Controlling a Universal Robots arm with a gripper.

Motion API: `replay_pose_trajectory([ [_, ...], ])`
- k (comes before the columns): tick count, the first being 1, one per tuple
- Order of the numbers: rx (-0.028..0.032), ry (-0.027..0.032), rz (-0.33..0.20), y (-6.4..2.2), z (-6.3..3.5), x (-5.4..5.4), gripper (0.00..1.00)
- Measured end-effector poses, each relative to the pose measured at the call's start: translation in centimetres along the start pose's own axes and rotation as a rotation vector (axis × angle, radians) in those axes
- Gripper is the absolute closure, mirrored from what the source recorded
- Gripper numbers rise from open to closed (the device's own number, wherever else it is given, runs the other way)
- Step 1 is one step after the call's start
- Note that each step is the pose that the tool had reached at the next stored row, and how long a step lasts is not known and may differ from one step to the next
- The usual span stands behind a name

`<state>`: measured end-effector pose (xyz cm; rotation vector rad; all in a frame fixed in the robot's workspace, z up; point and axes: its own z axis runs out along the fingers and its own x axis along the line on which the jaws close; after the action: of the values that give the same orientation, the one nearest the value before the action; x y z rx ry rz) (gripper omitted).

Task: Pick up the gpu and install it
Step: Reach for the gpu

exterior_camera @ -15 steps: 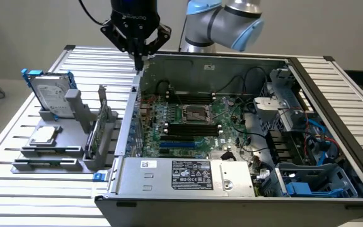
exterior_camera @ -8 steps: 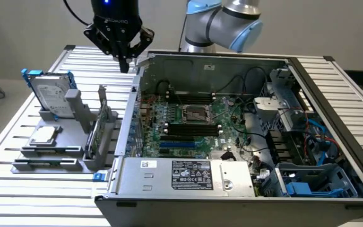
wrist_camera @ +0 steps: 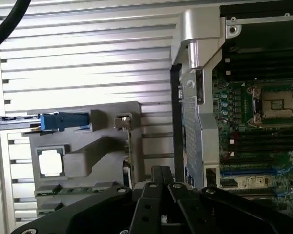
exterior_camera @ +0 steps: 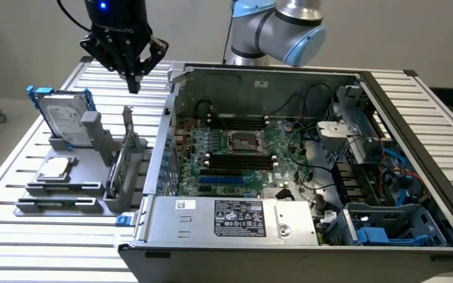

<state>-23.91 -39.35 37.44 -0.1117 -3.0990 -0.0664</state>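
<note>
The gpu (exterior_camera: 122,162) stands on edge in a grey holder (exterior_camera: 69,188) at the exterior view's left, with its silver bracket end pointing up. In the wrist view the gpu (wrist_camera: 129,146) appears edge-on in the holder (wrist_camera: 88,151). My gripper (exterior_camera: 134,85) hangs well above the card's bracket, apart from it, fingers shut and holding nothing. The wrist view also catches the gripper (wrist_camera: 161,184), its black fingertips pressed together. The open computer case (exterior_camera: 181,79) lies to the exterior view's right of the holder, its green motherboard (exterior_camera: 242,147) exposed.
The holder also carries a silver hard drive in a blue frame (exterior_camera: 63,118), a processor chip (exterior_camera: 55,169) and green memory sticks (exterior_camera: 53,203). The case wall (wrist_camera: 193,97) rises close beside the gpu. Everything rests on a slatted metal table (exterior_camera: 22,177).
</note>
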Motion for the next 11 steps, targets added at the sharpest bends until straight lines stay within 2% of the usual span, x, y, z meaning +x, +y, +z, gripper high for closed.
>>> replay_pose_trajectory([
  [7, 0.0025, 0.0079, 0.0, -0.24, 0.61, 3.0, 0.89],
  [10, 0.0076, 0.0155, 0.0, -0.29, 0.7, 3.7, 0.89],
  [11, 0.0119, 0.0166, -0.001, -0.3, 0.71, 3.8, 0.89],
])
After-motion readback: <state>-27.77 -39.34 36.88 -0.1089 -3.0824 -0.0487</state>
